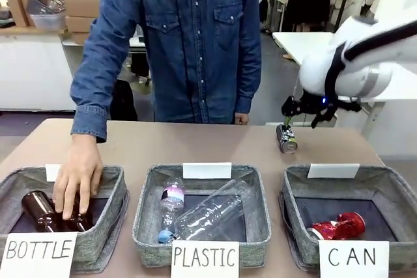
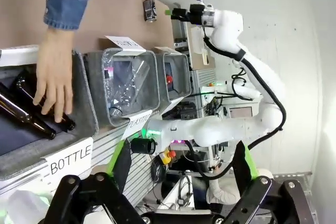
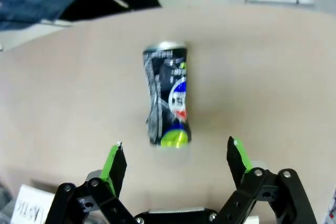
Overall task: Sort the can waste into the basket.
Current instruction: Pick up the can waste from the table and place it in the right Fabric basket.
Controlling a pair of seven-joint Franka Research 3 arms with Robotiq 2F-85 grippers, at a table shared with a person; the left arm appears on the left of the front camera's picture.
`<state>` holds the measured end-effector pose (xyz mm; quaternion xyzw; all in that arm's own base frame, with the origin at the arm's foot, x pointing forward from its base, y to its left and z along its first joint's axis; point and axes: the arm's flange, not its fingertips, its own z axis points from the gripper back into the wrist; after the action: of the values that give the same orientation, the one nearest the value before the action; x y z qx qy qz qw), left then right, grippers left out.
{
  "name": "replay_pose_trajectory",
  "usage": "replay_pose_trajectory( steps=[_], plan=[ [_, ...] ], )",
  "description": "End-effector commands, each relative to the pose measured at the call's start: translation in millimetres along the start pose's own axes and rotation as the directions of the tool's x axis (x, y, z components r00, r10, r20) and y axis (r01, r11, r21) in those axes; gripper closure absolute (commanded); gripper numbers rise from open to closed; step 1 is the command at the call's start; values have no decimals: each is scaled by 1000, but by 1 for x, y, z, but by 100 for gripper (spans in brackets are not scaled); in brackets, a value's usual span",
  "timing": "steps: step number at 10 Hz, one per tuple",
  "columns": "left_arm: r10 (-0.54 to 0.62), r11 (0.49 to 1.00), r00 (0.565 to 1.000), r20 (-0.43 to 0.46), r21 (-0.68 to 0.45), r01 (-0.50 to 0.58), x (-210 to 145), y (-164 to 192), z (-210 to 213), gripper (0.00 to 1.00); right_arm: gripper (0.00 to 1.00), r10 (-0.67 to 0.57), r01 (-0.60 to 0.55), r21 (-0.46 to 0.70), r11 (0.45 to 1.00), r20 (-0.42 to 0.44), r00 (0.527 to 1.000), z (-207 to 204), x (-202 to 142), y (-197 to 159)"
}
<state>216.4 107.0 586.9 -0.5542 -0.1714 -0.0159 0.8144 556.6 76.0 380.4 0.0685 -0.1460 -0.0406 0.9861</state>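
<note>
Green-padded fingers of the right gripper [image 3: 176,156] stand spread and empty above the dented dark silver-grey can [image 3: 167,99], which lies on the tan table [image 3: 273,77] just ahead of the jaws, its long axis running away from them. Beyond, the grey woven "CAN" basket [image 1: 391,183] holds a crushed red can [image 1: 339,226]. A person's hand [image 1: 77,177] rests on brown glass bottles [image 1: 45,211]. The left gripper [image 2: 181,163] hangs open, well apart.

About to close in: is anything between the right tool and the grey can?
Nothing visible. The right tool hangs open over the grey can, which lies alone on bare table. The person's hand is far off, in the BOTTLE basket.
</note>
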Motion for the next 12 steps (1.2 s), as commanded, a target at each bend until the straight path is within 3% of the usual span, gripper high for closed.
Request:
replay_pose_trajectory(
  steps=[1, 4, 8, 9, 10, 11, 12],
  plan=[
    [-16, 1000, 1000, 22, -9, 17, -1, -2, 5, 0, 0, -36, 39, -87, 995, 30, 999, -35, 14, 11],
    [-16, 1000, 1000, 22, -9, 17, -1, -2, 5, 0, 0, -53, 60, -159, 985, 49, 997, -76, 21, 22],
    [-16, 1000, 1000, 22, -9, 17, -1, -2, 5, 0, 0, -38, 41, -196, 980, 17, 999, -84, 18, 25],
    [-16, 1000, 1000, 22, -9, 17, -1, -2, 5, 0, 12, -30, 31, -201, 979, 10, 1000, -85, 17, 26],
    [-16, 1000, 1000, 22, -9, 17, -1, -2, 5, 0, 56, -47, 47, -200, 979, 2, 999, -85, 16, 26],
    [-16, 1000, 1000, 22, -9, 17, -1, -2, 5, 0, 69, -45, 42, -191, 981, -10, 999, -85, 15, 27],
    [-16, 1000, 1000, 22, -9, 17, -1, -2, 5, 0, 100, -44, 42, -192, 980, -10, 999, -85, 15, 27]
  ],
)
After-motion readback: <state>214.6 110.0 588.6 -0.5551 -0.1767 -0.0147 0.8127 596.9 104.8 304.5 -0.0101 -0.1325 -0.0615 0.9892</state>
